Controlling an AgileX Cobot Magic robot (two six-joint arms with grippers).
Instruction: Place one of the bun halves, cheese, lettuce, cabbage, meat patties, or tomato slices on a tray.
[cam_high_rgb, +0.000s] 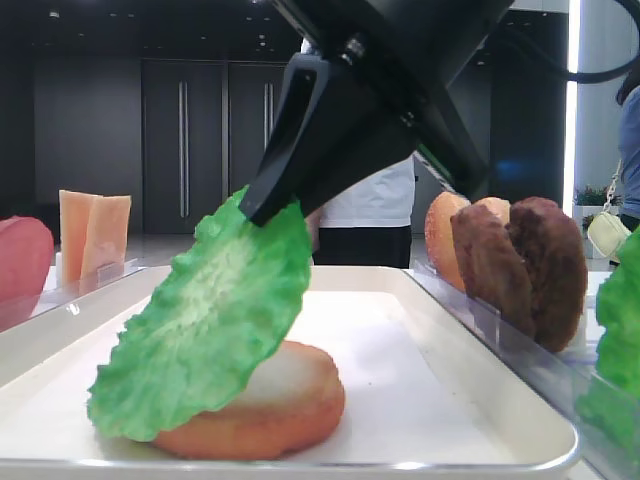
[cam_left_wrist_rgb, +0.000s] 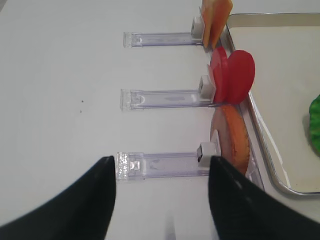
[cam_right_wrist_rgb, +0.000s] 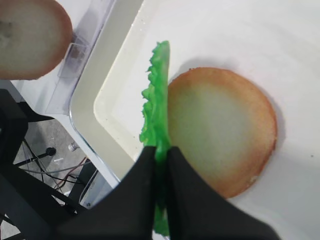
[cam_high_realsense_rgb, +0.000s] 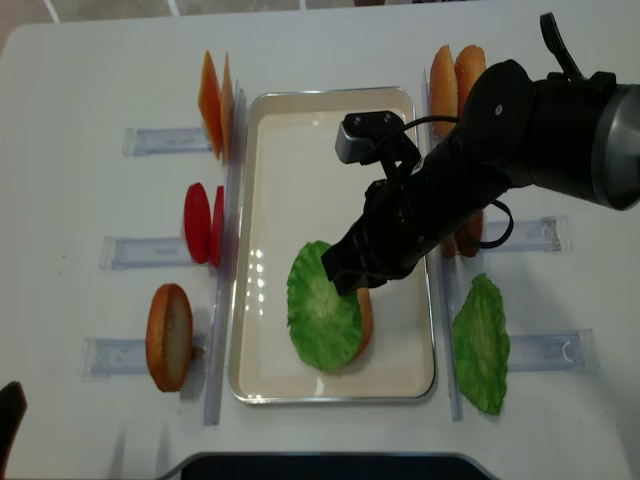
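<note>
Lettuce (cam_high_rgb: 205, 320), pinched by its top edge in the closed right gripper (cam_high_rgb: 268, 208), leans tilted onto a bun half (cam_high_rgb: 270, 405) at lower centre of the tray (cam_high_rgb: 480, 400), not yet released.

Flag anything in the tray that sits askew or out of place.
The lettuce is tilted, not flat: the right gripper is shut on its upper edge while its lower part leans on the bun half lying in the tray. It covers only the bun's left side. Nothing looks spilled or damaged.
</note>
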